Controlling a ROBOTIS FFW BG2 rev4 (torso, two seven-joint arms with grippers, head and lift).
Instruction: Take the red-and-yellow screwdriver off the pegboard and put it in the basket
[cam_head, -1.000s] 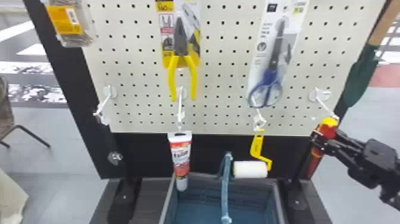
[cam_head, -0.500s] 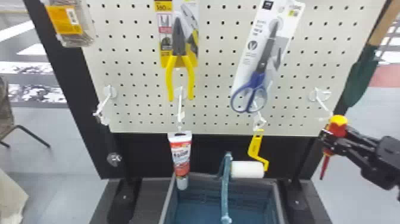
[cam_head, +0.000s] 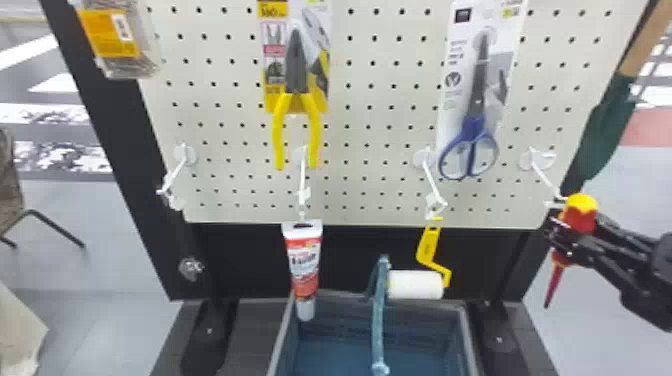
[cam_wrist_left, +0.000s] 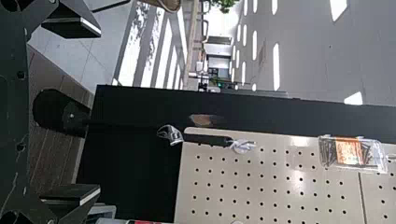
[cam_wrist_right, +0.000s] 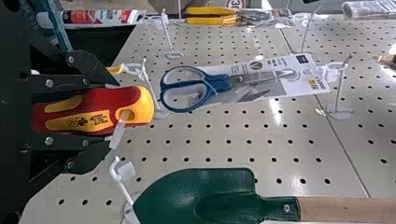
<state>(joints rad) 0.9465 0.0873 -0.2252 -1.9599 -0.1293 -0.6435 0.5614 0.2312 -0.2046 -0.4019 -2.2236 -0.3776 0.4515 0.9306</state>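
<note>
At the right of the head view, my right gripper (cam_head: 567, 235) is shut on the handle of the red-and-yellow screwdriver (cam_head: 581, 220), whose shaft points down. It is just in front of the tip of the lower right hook. In the right wrist view my right gripper (cam_wrist_right: 100, 112) clasps the screwdriver (cam_wrist_right: 98, 112) from both sides, its yellow end off the hook. The blue basket (cam_head: 467, 340) stands below the pegboard (cam_head: 370, 192), to the left of the screwdriver. My left gripper (cam_wrist_left: 70, 107) is open in the left wrist view, with nothing between its fingers.
Pliers (cam_head: 295, 100), packaged scissors (cam_head: 472, 130), a red-and-white tube (cam_head: 303, 260) and a yellow-handled roller (cam_head: 415, 284) hang on hooks. A green trowel (cam_head: 607, 125) is at the board's right edge, close to the right arm. The basket's handle (cam_head: 379, 320) stands upright.
The right gripper has pulled the screwdriver clear of its hook, towards the camera and right. The packaged scissors and the roller have swung on their hooks.
</note>
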